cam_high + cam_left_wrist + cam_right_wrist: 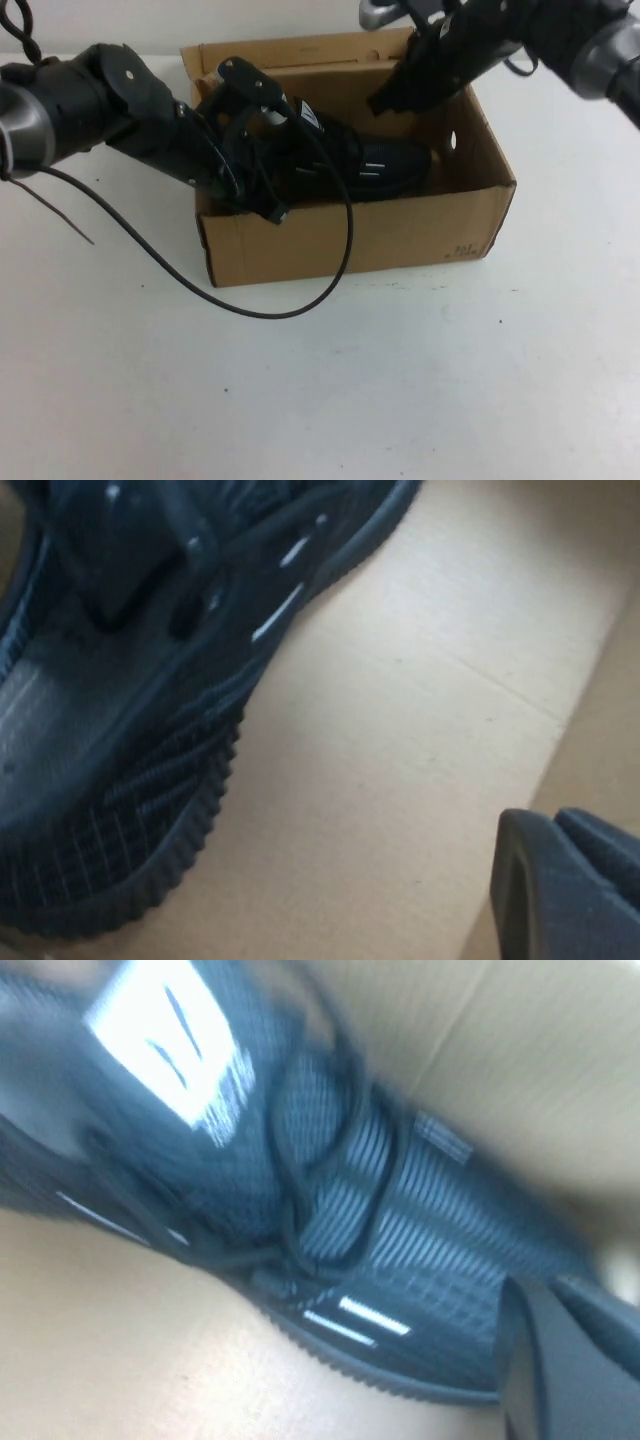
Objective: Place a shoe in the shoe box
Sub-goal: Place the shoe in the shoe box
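Observation:
The black knit shoe (pixel 350 160) lies on the floor of the brown cardboard shoe box (pixel 350 235), toe toward the right end. My left gripper (pixel 272 208) reaches into the box's left end beside the heel. In the left wrist view it (pixel 545 825) is shut with nothing in it, clear of the shoe's ridged sole (pixel 130 860). My right gripper (pixel 382 102) hangs over the back right of the box, just above the shoe. From the right wrist it (pixel 545 1295) is shut and empty beside the laces (pixel 300 1190).
The box stands on a white table (pixel 400 380). A black cable (pixel 250 300) from the left arm loops over the box's front wall and onto the table. A round hole (pixel 451 140) shows in the box's right end wall.

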Controlling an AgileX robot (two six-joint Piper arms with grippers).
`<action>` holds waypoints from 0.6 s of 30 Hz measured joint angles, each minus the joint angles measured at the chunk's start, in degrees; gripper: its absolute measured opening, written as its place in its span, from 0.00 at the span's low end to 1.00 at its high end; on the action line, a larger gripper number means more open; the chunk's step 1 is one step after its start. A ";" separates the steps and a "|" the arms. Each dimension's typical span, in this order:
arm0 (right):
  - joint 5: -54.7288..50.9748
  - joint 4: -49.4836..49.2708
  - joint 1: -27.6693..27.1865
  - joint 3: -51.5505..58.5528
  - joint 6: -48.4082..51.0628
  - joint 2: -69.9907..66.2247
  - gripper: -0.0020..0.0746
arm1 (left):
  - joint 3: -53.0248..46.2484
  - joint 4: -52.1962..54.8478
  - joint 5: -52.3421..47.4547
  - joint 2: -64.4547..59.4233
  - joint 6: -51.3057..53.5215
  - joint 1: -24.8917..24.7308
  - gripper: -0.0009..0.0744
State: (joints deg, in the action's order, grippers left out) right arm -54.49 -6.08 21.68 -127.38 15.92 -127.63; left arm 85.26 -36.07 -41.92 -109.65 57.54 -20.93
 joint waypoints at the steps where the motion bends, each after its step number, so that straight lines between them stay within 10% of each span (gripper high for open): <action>1: 0.00 -0.17 0.00 -0.05 0.38 1.47 0.00 | 0.28 0.12 -0.71 0.64 0.10 0.00 0.01; 18: 4.95 -7.49 0.00 0.91 0.85 28.28 0.00 | 3.48 10.98 -6.18 31.82 -11.74 0.00 0.01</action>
State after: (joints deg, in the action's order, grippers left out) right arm -49.54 -13.57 21.68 -126.47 16.77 -99.35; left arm 88.74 -25.09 -48.10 -77.83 45.80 -20.93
